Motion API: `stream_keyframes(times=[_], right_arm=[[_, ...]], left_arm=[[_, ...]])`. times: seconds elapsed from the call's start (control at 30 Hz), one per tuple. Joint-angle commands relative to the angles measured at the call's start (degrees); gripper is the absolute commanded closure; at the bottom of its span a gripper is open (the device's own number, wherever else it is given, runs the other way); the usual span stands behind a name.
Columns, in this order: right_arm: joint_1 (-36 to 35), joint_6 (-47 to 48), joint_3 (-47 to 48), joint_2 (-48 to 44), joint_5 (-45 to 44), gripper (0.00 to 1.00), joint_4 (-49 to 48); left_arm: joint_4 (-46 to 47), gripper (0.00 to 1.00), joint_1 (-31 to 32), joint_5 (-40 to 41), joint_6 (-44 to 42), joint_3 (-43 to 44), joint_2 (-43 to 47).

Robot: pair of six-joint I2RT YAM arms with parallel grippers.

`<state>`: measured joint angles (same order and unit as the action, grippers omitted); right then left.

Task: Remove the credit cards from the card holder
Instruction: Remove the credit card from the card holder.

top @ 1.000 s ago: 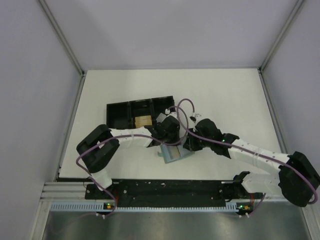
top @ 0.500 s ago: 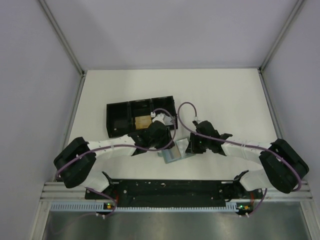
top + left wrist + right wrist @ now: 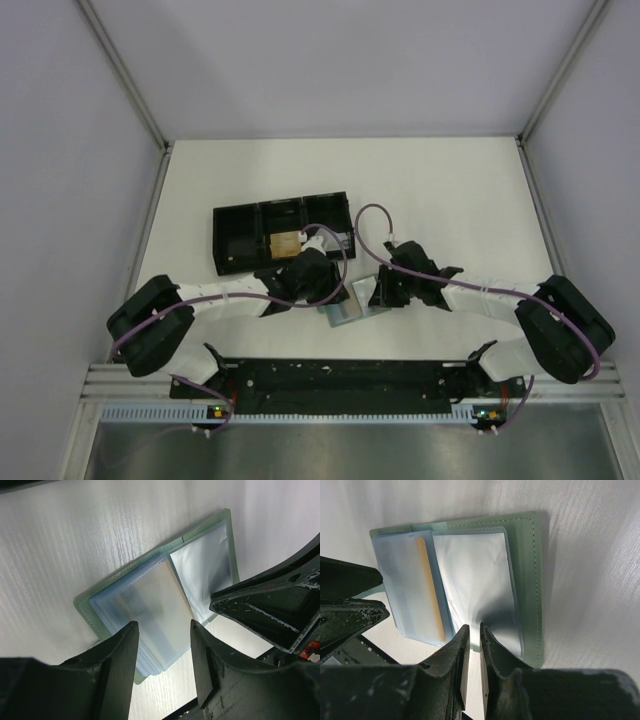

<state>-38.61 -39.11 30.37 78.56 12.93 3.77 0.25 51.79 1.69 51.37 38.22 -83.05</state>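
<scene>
Pale green folding card holder [image 3: 350,308], open flat on white worktop [image 3: 450,200], frame centre, long axis lower-left to upper-right. Left hand [image 3: 162,627] released, straddling it; right hand [image 3: 473,630] clenched on its edge.

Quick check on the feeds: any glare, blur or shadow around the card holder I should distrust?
Left wrist: card holder sharp, its clear sleeves hazy with sheen; left gripper's fingers dark and soft. Right wrist: bright sheen on the silvery pocket, orange card edge crisp, holder's shadow on the table. Top external: evenly lit, arms hide part of the holder.
</scene>
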Motion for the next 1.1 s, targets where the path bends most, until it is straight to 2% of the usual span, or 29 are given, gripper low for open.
stream_keyframes(times=[0.0, 0.5, 0.53, 0.7, 1.07], right_arm=[[0.2, 0.3, -0.7, 0.9, 0.3, 0.86, -0.4], [0.2, 0.2, -0.4, 0.7, 0.7, 0.86, -0.7], [0.2, 0.3, -0.4, 0.7, 0.7, 0.86, -0.7], [0.2, 0.1, -0.5, 0.7, 1.0, 0.86, -0.9], [0.1, 0.6, -0.7, 0.7, 2.6, 0.86, -1.6]], left_arm=[[3.2, 0.5, -0.1, -0.7, 1.1, 0.1, -0.3], [0.4, 0.47, 0.0, 0.6, 3.5, -1.0, -0.4], [0.2, 0.43, 0.0, 0.6, 3.6, -1.0, -0.5], [0.4, 0.39, 0.0, 0.4, 3.7, -0.8, -1.2], [2.9, 0.39, 0.0, -1.2, 5.2, -0.9, -1.6]])
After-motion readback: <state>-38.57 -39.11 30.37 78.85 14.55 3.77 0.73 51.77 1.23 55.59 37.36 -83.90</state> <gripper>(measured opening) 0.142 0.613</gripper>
